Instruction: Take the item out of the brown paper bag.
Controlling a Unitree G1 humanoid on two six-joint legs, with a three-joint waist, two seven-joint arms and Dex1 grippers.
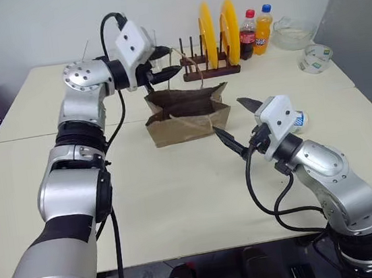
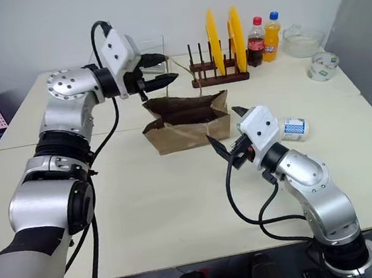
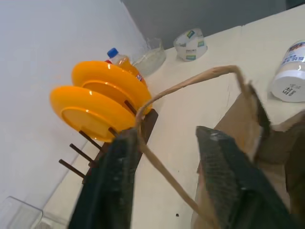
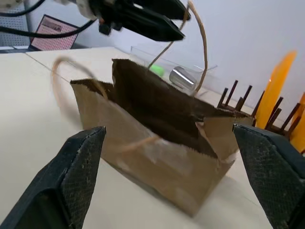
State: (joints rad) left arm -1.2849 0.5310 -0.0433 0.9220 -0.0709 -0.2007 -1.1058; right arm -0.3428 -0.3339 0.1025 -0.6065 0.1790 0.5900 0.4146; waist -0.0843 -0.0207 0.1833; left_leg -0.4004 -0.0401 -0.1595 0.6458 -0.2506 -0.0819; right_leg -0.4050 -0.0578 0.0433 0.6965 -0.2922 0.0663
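**Jar already out; bag handle snag is the risk**

The jar [image 2: 294, 128] lies on its side on the bench [image 2: 180, 201], just behind and to the outer side of the right claw [image 2: 225, 134], clear of the bag [image 2: 187, 122]. White body, blue-printed label, small next to the bag.

The bag stands upright, mouth open, right in front of the right claw, whose jaws are spread wide and empty.

The left claw [image 1: 163, 62] hovers above the bag's far rim, jaws partly apart, with the thin handle loop [image 3: 157, 162] running between its fingers [image 3: 114, 186], not pinched as far as I can tell.

Risks: lifting the left claw could catch the loop and tip or drag the bag. A right claw swing back could knock the jar rolling toward the bench edge.
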